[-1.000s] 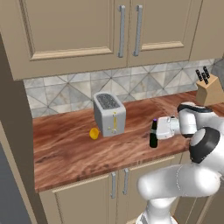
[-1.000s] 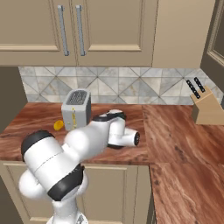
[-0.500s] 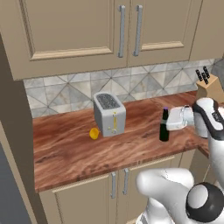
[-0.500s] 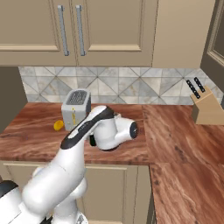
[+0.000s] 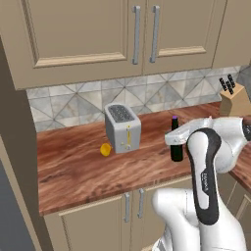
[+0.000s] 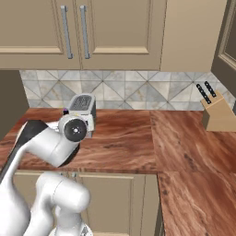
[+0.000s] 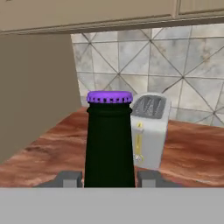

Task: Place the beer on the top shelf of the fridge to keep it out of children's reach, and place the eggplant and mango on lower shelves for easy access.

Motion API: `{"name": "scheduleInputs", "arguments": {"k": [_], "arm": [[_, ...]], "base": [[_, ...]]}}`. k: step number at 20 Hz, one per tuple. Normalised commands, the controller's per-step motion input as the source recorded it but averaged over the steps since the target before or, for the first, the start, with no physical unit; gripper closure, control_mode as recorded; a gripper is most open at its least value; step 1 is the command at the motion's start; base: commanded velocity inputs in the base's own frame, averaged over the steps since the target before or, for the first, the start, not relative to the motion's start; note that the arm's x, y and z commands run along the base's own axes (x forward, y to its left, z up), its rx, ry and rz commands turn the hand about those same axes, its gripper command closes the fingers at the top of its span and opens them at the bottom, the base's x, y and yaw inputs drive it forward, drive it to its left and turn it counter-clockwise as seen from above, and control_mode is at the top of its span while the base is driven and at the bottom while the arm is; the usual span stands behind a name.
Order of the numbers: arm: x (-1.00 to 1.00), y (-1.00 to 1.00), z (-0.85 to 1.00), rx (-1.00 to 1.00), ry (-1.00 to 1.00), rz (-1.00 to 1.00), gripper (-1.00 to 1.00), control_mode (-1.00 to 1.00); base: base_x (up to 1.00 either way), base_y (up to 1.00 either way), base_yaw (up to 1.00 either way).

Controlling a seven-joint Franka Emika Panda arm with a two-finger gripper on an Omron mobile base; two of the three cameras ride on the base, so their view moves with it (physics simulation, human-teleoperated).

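The beer is clasped upright by the gripper at frame centre; the toaster is seen just behind.

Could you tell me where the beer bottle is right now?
The beer bottle stands upright in the hand, right of the toaster in the left base view.

Toaster and knife block on counter

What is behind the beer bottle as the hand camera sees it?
Behind the beer, which stands between the gripper tips, the toaster stands on the counter, its left part covered by the bottle. Farther back is the tiled backsplash.
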Motion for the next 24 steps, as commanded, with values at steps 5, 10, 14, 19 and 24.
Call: {"name": "scheduleInputs", "arguments": {"k": [5,10,14,19,24], "arm": [[-0.43,0.32,0.55,-0.11,0.01,-0.37,1.0,-1.0],[-0.15,0.0,0.26,-0.1,0.02,-0.2,1.0,-1.0],[-0.03,-0.03,0.0,-0.02,0.0,-0.12,1.0,-1.0],[-0.15,-0.11,0.0,0.0,0.0,-0.02,1.0,-1.0],[0.0,0.0,0.0,0.0,0.0,0.0,1.0,1.0]], "base": [[0.0,0.0,0.0],[0.0,0.0,0.0],[0.0,0.0,0.0],[0.0,0.0,0.0],[-0.68,-0.05,0.16]]}}
